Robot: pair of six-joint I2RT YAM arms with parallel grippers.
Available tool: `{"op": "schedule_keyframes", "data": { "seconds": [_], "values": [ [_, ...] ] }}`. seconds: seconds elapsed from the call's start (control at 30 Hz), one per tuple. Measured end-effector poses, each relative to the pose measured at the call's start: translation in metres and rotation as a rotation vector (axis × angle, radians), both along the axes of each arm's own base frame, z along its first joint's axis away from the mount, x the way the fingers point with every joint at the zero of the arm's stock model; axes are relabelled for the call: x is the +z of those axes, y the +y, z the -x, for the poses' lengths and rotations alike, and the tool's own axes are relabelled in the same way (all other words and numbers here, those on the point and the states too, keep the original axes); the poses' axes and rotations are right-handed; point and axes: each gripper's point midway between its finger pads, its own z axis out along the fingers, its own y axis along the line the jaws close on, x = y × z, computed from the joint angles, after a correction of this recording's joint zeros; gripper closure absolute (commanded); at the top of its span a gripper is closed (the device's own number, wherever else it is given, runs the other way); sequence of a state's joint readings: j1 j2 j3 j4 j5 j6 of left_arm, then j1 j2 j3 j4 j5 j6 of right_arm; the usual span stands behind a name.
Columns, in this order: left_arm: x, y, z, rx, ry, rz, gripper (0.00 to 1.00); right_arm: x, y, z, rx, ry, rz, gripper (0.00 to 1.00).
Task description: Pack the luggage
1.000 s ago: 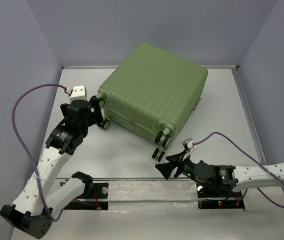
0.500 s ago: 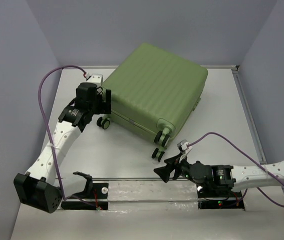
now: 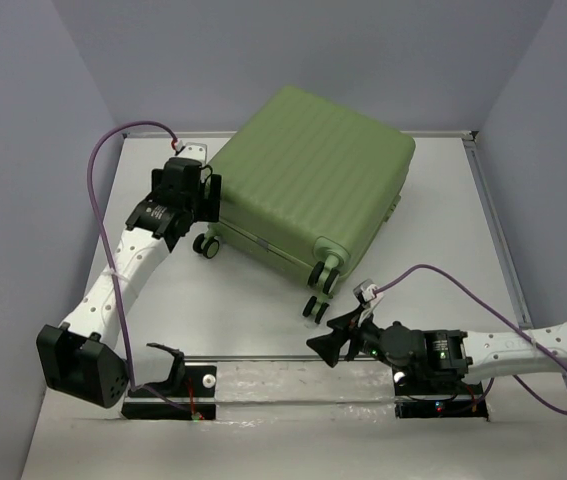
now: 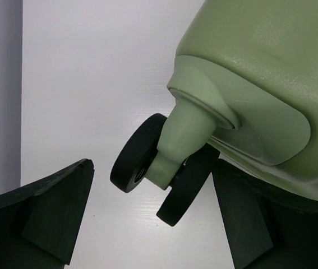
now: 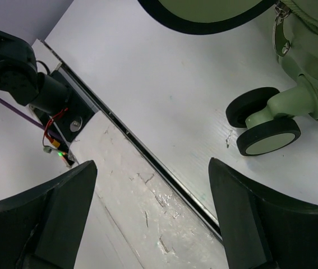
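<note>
My right gripper (image 3: 321,333) is hovering released over the counter (image 3: 433,240) near a wheel pair (image 5: 262,131). Farther out, my left gripper (image 3: 210,198) — jaws spread wide — is straddling a corner wheel (image 4: 132,167), perhaps brushing the closed luggage (image 3: 308,175) lying mid-counter.

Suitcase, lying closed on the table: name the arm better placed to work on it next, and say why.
Left. The left pincer is open at the suitcase's corner, fingers either side of a wheel. The right pincer, also open, is down by the front rail, short of the near wheels.
</note>
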State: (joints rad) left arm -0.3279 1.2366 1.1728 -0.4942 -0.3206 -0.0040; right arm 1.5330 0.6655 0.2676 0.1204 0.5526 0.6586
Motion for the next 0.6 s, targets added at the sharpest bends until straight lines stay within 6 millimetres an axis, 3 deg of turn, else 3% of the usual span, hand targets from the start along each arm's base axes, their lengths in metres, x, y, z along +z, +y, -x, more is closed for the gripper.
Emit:
{"op": "schedule_keyframes", "data": {
  "seconds": [0.23, 0.4, 0.43, 0.47, 0.57, 0.6],
  "values": [
    [0.008, -0.002, -0.003, -0.011, -0.034, 0.009, 0.01, -0.005, 0.001, 0.001, 0.004, 0.002, 0.02, 0.13],
    [0.0, -0.008, -0.011, -0.033, -0.011, 0.009, 0.11, -0.006, 0.001, 0.001, 0.004, 0.003, 0.024, 0.13],
    [-0.003, -0.008, -0.011, -0.035, 0.002, 0.002, 0.15, -0.005, 0.001, 0.001, 0.004, 0.002, 0.02, 0.13],
    [-0.007, -0.008, -0.011, -0.036, 0.015, -0.003, 0.26, -0.004, 0.001, 0.001, 0.004, 0.002, 0.015, 0.13],
    [-0.012, -0.009, -0.012, -0.043, 0.032, -0.005, 0.46, 0.0, 0.0, 0.001, 0.004, 0.002, -0.003, 0.14],
    [-0.012, -0.009, -0.012, -0.048, 0.034, -0.007, 0.65, 0.002, 0.0, 0.001, 0.004, 0.001, -0.01, 0.16]
  ]
}}
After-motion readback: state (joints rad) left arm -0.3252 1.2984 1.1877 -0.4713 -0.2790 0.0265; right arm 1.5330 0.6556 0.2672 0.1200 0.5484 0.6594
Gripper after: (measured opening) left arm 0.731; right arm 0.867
